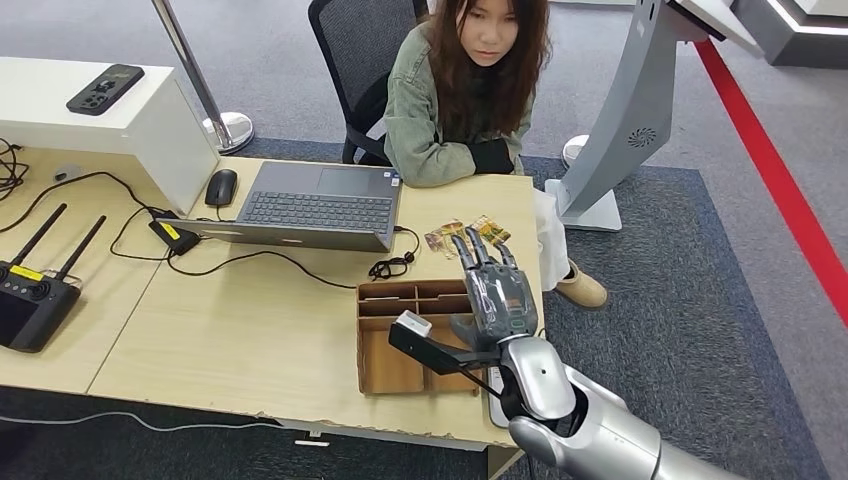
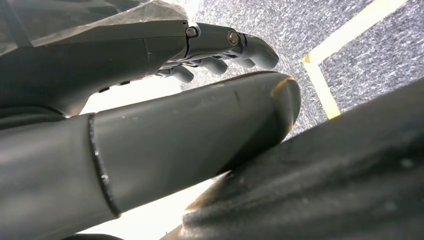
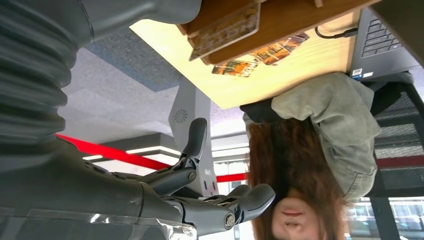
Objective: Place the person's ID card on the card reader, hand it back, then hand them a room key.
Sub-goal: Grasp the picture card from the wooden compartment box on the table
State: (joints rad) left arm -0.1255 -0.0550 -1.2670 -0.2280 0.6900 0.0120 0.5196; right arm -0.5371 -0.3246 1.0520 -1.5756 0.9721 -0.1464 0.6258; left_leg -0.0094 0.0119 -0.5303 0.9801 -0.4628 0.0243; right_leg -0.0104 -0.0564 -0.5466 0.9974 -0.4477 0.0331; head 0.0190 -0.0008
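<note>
Your right hand (image 1: 497, 290) sits right of centre in the head view, above the wooden tray (image 1: 375, 365), fingers stretched out towards the cards (image 1: 465, 235) on the worktop (image 1: 240, 330). It's released, nothing in it. The left hand (image 2: 220, 50) hangs low by the carpet in its wrist view, fingers loosely apart, nothing held as far as you can see.

The cards lie fanned just past the fingertips, near the far edge of the worktop, in front of the seated person (image 1: 465, 90). Can't tell which is the ID and which a room key, too small. My read: you're at the pickup step, prob. the first one, reaching for a card. No reader that I can name for sure, so find it before you lift.

Next move calls for going forward and down onto one flat card, w/ a pinch at its edge. Flat cards on a flat top are fiddly, so slide one off the fan first.

Around: laptop (image 1: 315, 205) upper centre, mouse (image 1: 221, 186) left of it, a cable coil (image 1: 392, 266) between laptop and tray, a controller w/ antennas (image 1: 35, 295) far left. The tray's far wall and the cable sit close to your path
</note>
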